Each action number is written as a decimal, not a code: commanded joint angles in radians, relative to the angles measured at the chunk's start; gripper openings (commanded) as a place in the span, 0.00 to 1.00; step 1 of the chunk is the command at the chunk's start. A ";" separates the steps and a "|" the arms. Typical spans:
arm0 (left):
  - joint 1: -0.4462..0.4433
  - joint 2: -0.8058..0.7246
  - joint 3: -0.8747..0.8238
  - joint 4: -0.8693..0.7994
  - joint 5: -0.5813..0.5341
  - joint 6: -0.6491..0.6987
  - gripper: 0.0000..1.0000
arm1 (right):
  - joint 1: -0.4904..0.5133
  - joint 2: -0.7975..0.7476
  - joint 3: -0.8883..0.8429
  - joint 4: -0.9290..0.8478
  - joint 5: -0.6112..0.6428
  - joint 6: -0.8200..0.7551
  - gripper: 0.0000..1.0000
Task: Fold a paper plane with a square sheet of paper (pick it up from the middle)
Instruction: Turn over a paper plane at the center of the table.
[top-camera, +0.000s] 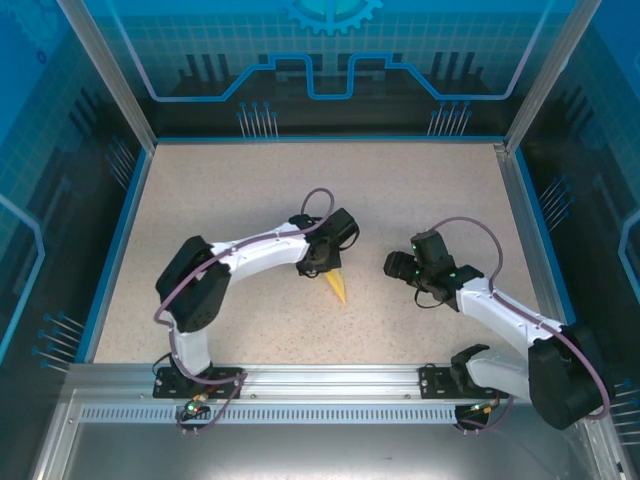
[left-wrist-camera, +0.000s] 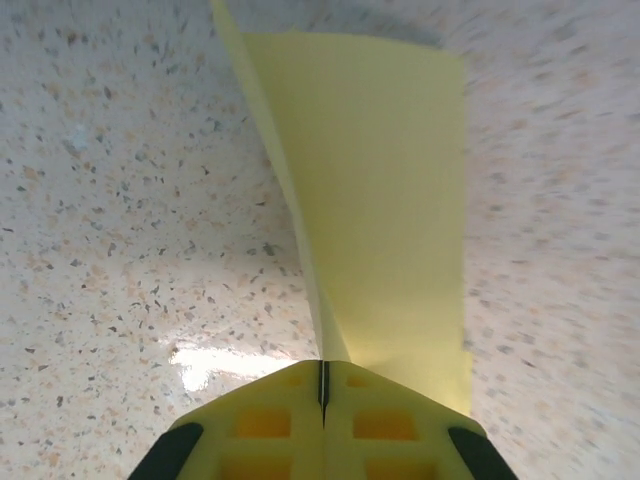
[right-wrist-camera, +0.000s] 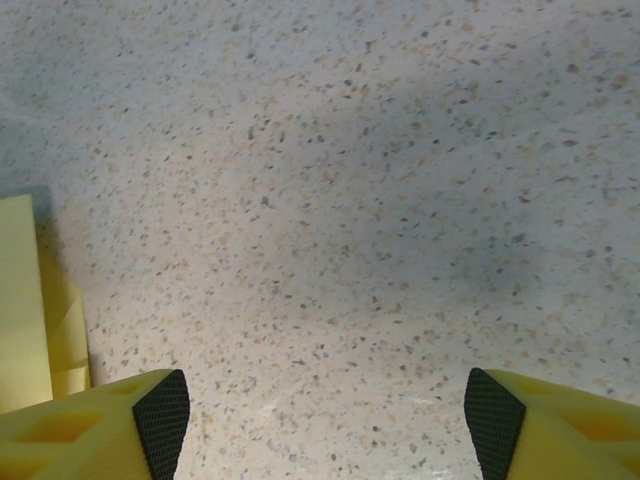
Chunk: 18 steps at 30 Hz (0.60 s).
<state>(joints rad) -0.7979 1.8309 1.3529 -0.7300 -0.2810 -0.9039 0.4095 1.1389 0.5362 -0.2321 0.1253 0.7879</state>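
One paper plane (left-wrist-camera: 380, 200), wrist-view left jaws clamped

Yellow paper plane (top-camera: 337, 287) against speckled beige table (top-camera: 250, 190).

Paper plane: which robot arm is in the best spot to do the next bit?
Probably the left. Its claw is shut on the paper plane, so it can move it straight away. The right claw is open over the table, off to the side of the paper.
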 joint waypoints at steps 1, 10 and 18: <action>-0.002 -0.130 -0.044 0.144 0.040 0.097 0.00 | -0.021 -0.022 0.021 0.008 -0.047 -0.031 0.78; 0.119 -0.238 -0.302 0.610 0.396 0.166 0.00 | -0.022 -0.079 0.050 0.021 -0.099 -0.023 0.79; 0.177 -0.181 -0.466 0.929 0.541 0.089 0.00 | -0.013 -0.054 0.063 0.031 -0.147 -0.013 0.78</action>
<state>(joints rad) -0.6315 1.6211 0.9241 0.0154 0.1654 -0.7876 0.4049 1.0691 0.5694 -0.2085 0.0174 0.7673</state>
